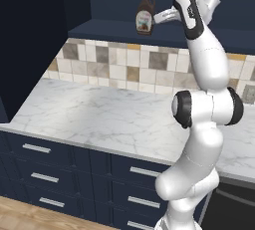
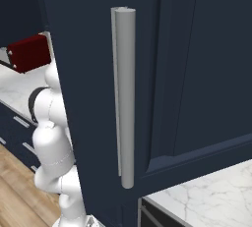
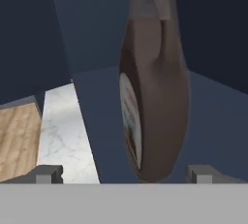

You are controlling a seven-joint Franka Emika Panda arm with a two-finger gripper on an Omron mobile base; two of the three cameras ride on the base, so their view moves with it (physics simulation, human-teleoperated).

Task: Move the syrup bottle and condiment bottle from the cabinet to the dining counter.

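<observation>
Syrup bottle (image 1: pixel 144 18) upright on cabinet (image 1: pixel 114 27) shelf; our fingers (image 3: pixel 47 173) spread wide either side, not yet touching. First pickup under way. Next: close, then lift clear.

Marble worktop (image 1: pixel 99 114), mottled tile backsplash (image 1: pixel 124 62), navy drawer units (image 1: pixel 60 174) with silver handles, wooden floor (image 1: pixel 30 216)

The open pincer (image 1: pixel 160 18) reaches beside the syrup bottle (image 1: pixel 144 16) standing upright in the cabinet (image 1: pixel 99 27).
</observation>
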